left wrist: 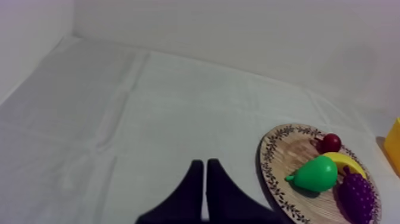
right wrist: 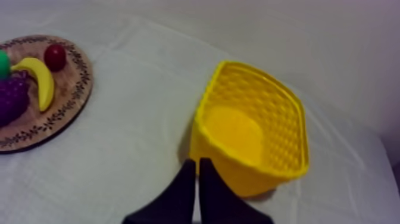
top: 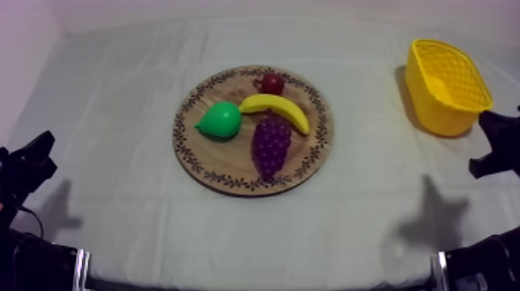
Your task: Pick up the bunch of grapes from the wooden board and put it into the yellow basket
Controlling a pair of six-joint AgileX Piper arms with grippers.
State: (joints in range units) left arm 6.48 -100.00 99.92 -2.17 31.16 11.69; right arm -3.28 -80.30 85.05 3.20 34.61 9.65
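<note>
bunch of grapes lies on the wooden board at mid-table, on the board's near half, top end right at the banana
pear just beside the grapes on the left, small red fruit at the far rim beyond the banana
yellow basket upright at the right side of the table, well apart from the board
left tool: narrow, fingers pressed together as a wedge, gripping nothing, high over bare cloth well left of the board
right tool: narrow too, fingers together, gripping nothing, high above the table, short of the basket
in the top view both arms sit at their own sides
</note>
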